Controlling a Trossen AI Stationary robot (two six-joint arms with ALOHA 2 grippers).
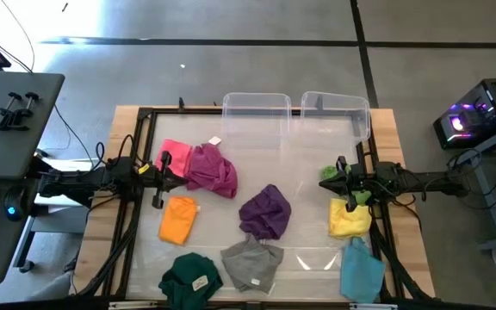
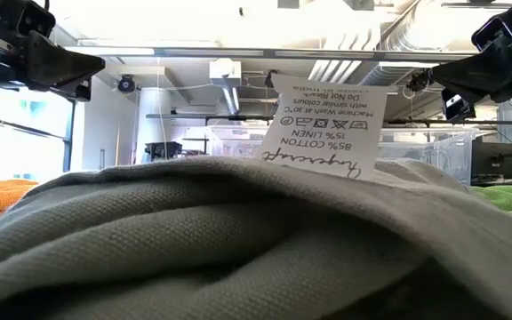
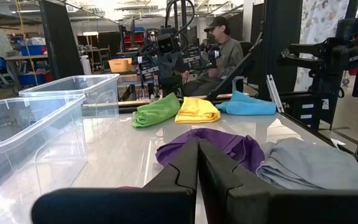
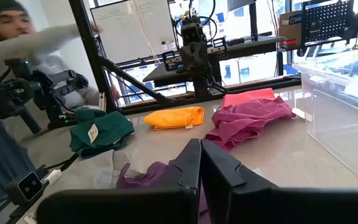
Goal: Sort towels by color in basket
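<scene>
At nine and three o'clock my left gripper [image 1: 157,181] and right gripper [image 1: 341,178] hover pinched shut, empty, towels [image 1: 265,212] unsorted, both bins [image 1: 256,107] bare.

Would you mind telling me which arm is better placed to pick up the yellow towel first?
The right arm, I'd judge. In the high view its end effector hangs shut just beside the yellow towel at the table's right edge, while the left end effector sits across the table by the pink towel.
</scene>
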